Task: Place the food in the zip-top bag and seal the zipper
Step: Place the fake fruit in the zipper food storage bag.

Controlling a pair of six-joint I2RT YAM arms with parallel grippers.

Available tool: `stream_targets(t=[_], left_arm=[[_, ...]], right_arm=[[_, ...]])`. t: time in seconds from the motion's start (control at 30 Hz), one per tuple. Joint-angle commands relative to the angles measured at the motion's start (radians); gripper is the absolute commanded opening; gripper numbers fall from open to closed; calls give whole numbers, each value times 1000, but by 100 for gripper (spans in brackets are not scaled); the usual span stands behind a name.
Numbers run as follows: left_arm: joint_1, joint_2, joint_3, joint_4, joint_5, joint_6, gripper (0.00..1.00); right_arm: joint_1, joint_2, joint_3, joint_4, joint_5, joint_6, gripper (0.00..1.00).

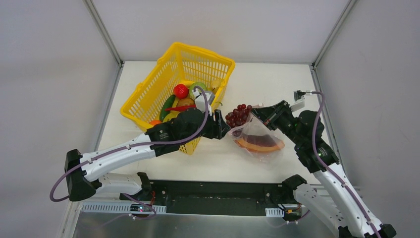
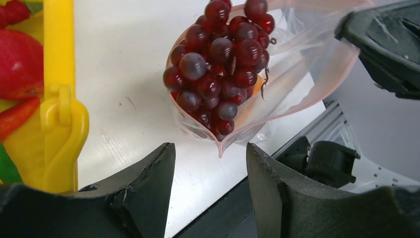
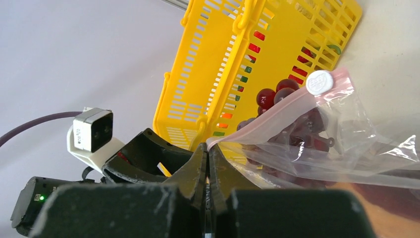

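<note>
The clear zip-top bag (image 1: 257,140) hangs by its mouth over the table. My right gripper (image 1: 255,113) is shut on the pink zipper (image 3: 267,118) at its end (image 3: 208,148). An orange-rimmed melon slice (image 1: 261,144) lies inside the bag. A bunch of dark red grapes (image 1: 238,114) sits in the open mouth (image 2: 218,64), partly sticking out. My left gripper (image 1: 225,127) is just short of the grapes, open with nothing between its fingers (image 2: 210,148). More food, including a red tomato (image 1: 181,91), lies in the basket.
The yellow lattice basket (image 1: 148,99) stands tilted at the back left, close beside my left arm (image 2: 59,74). A white slider (image 3: 319,82) sits on the zipper strip. The table's near edge and a black rail (image 1: 213,191) lie below the bag.
</note>
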Motion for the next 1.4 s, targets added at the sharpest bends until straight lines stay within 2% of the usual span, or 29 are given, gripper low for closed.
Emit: stream_targets(t=[0.0, 0.2, 0.4, 0.43, 0.47, 0.5, 0.6, 0.7, 0.87, 1.1, 1.17, 1.37], left_arm=[[-18, 14, -2, -23, -90, -164, 55], [-18, 55, -14, 13, -195, -209, 55], [-17, 122, 33, -10, -222, -190, 54], [-17, 131, 37, -11, -221, -188, 51], [-17, 137, 37, 1, -211, -180, 41], [-17, 142, 36, 9, -204, -174, 36], [-17, 155, 34, 21, -188, -172, 31], [-17, 159, 36, 26, -177, -155, 16], [-17, 160, 36, 66, -135, -112, 0], [-17, 167, 43, 105, -47, -83, 0], [-17, 170, 42, 102, -36, -91, 7], [-17, 184, 27, 113, 20, -139, 18]], right_arm=[[-5, -21, 21, 72, 4, -2, 0], [-6, -30, 20, 66, -3, -10, 0], [-6, -38, 19, 64, -14, -18, 0], [-5, -35, 20, 63, -18, -20, 0], [-6, -34, 21, 64, -21, -21, 0], [-5, -34, 22, 63, -21, -22, 0], [-5, -32, 23, 61, -18, -25, 0], [-5, -28, 28, 58, -25, -31, 0], [-5, -17, 26, 57, -40, -35, 0], [-5, -7, 32, 56, -44, -39, 0], [-5, -6, 33, 56, -44, -38, 0], [-5, -2, 31, 56, -39, -41, 0]])
